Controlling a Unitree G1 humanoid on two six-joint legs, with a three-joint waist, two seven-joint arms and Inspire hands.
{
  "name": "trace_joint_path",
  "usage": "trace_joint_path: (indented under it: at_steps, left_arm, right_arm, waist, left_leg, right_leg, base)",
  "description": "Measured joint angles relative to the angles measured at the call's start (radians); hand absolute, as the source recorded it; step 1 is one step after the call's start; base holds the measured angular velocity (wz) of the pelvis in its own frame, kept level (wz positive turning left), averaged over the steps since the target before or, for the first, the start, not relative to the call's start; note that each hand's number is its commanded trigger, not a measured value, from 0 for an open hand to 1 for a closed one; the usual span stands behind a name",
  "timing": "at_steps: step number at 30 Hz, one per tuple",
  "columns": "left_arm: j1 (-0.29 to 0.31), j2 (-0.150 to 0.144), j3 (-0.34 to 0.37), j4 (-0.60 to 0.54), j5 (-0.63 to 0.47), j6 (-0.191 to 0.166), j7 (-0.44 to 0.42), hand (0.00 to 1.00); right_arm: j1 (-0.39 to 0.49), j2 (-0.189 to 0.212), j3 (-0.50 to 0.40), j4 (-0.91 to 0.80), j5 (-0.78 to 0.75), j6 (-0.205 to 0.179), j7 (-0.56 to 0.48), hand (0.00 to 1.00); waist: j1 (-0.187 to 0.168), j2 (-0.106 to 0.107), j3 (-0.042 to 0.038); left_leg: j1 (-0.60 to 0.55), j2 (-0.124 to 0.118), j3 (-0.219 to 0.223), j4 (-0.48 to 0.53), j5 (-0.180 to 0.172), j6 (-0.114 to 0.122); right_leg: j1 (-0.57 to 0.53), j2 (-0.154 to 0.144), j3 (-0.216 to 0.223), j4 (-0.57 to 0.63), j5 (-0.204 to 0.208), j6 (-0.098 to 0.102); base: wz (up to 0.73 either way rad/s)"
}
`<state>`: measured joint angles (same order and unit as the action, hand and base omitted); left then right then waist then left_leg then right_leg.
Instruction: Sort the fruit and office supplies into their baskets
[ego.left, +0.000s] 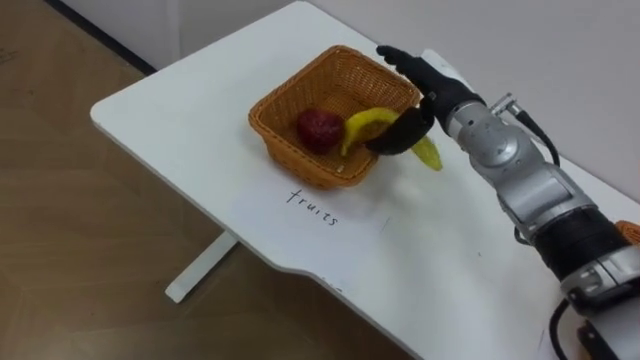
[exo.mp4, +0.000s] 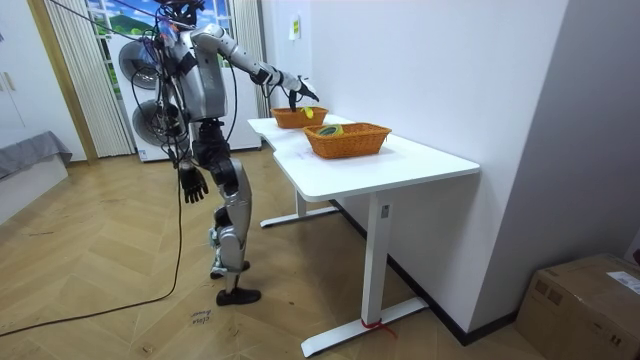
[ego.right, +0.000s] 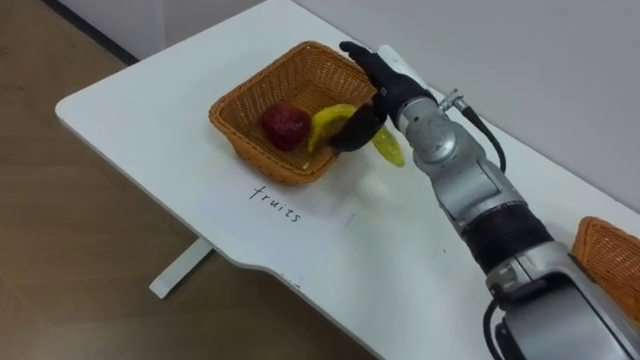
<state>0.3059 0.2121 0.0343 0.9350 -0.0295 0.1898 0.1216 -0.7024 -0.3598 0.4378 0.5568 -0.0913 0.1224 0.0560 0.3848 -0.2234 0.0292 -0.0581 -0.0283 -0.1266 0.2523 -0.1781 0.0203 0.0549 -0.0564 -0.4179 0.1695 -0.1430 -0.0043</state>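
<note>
Up close, right hand (ego.left: 422, 88) is open by banana (ego.left: 365, 122) over basket (ego.left: 290, 88) rim; room view shows left hand (exo.mp4: 192, 184) hanging.

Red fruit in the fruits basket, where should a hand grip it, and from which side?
Probably pinch the red fruit across its round middle, from above: the basket walls block its sides, and the banana by the right hand crowds its right.

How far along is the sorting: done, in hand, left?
Done: a red fruit lies in the fruit basket. In hand: nothing; the open right hand has released a banana across that basket's rim. Left: getting the banana fully into the basket; the second basket holds something too small to identify. The left hand hangs idle.
</note>
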Motion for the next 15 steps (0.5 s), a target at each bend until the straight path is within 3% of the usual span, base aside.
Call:
trace_joint_path:
  at_steps: [5,9,11,15]
  left_arm:
    - [-0.001,0.0,0.003,0.016,0.0,-0.001,0.0,0.0]
    - [-0.003,-0.002,0.003,0.03,0.0,0.0,0.001,0.0]
    - [-0.003,-0.003,0.003,0.036,0.0,0.001,0.003,0.0]
    - [0.003,-0.006,0.003,0.027,0.0,0.001,0.005,0.0]
  right_arm:
    - [0.006,0.0,-0.03,-0.064,0.004,0.0,-0.016,0.0]
    - [0.008,0.0,-0.037,-0.073,0.004,0.0,-0.056,0.0]
    - [0.014,0.0,-0.038,-0.085,0.003,0.0,-0.064,0.0]
    - [0.015,-0.005,-0.038,-0.13,0.008,-0.001,-0.07,0.0]
  waist:
    - [-0.023,0.002,-0.0025]
    - [-0.026,0.016,-0.0073]
    - [-0.031,0.025,-0.0133]
    - [-0.047,0.029,-0.0145]
  left_leg:
    - [0.001,0.0,0.0,-0.001,0.0,0.0]
    - [0.013,0.001,0.001,-0.003,0.0,0.0]
    - [0.018,0.001,-0.001,-0.007,0.0,0.0]
    - [0.022,0.001,0.003,-0.006,0.001,0.0]
  right_leg:
    - [0.001,0.0,0.0,0.0,0.0,0.0]
    - [0.011,-0.001,0.002,-0.001,0.0,0.0]
    - [0.014,-0.002,0.003,0.0,0.0,0.0]
    - [0.016,-0.001,0.004,0.0,0.0,0.0]
  base:
    - [0.0]
    - [-0.01]
    - [0.0]
    - [0.0]
